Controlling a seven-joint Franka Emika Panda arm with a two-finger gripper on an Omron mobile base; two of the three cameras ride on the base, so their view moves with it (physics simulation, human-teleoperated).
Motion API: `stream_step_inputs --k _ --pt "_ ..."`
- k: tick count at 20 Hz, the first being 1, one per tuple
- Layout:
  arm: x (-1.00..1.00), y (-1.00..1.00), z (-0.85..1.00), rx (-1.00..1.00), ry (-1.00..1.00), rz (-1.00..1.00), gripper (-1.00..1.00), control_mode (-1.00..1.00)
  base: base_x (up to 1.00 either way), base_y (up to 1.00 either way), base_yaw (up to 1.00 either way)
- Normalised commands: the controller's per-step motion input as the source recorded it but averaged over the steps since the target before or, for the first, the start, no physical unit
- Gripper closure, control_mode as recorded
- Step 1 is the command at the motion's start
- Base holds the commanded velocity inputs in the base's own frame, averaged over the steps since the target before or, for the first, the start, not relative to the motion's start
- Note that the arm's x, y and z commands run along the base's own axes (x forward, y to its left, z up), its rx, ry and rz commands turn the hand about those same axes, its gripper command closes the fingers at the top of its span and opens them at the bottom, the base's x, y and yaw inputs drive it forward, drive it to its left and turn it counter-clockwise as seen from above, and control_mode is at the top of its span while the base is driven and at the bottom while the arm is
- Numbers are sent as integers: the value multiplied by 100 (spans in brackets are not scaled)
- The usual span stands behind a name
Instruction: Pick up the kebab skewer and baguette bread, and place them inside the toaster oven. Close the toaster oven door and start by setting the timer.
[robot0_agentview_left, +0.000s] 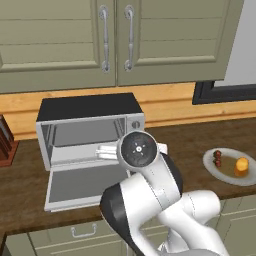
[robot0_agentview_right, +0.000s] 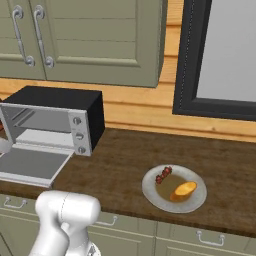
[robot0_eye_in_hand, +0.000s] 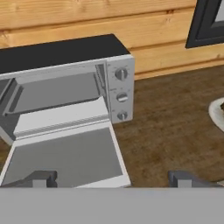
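Fingers (robot0_eye_in_hand: 112, 178) are spread wide w/ nothing between them, hanging over the dropped door (robot0_eye_in_hand: 65, 157) of the oven (robot0_eye_in_hand: 65, 83), well apart from the plate (robot0_agentview_right: 150, 192) at the right of the bench (robot0_agentview_right: 120, 165), where skewer (robot0_agentview_right: 163, 175) and bread (robot0_agentview_right: 183, 190) lie close together. Risks: the open door juts out over the bench front, so a low swing toward the plate may clip it; the skewer is thin & near the bread, so a wide grasp could nudge both. Count: 1 oven, 1 door, 3 knobs (robot0_eye_in_hand: 122, 97), 1 plate, 1 skewer, 1 bread.
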Motion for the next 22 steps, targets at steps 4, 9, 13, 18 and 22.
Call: stream_step_inputs --k 4,9,13,18,22 --pt "10 6 -5 0 -15 0 -100 -100 0 0 0" --pt "22 13 0 0 -5 0 -100 -100 0 0 0" --pt "1 43 0 0 -7 0 -100 -100 0 0 0" --pt "27 24 0 0 -6 0 -100 -100 0 0 0" --pt "60 28 0 0 0 0 -100 -100 0 0 0"
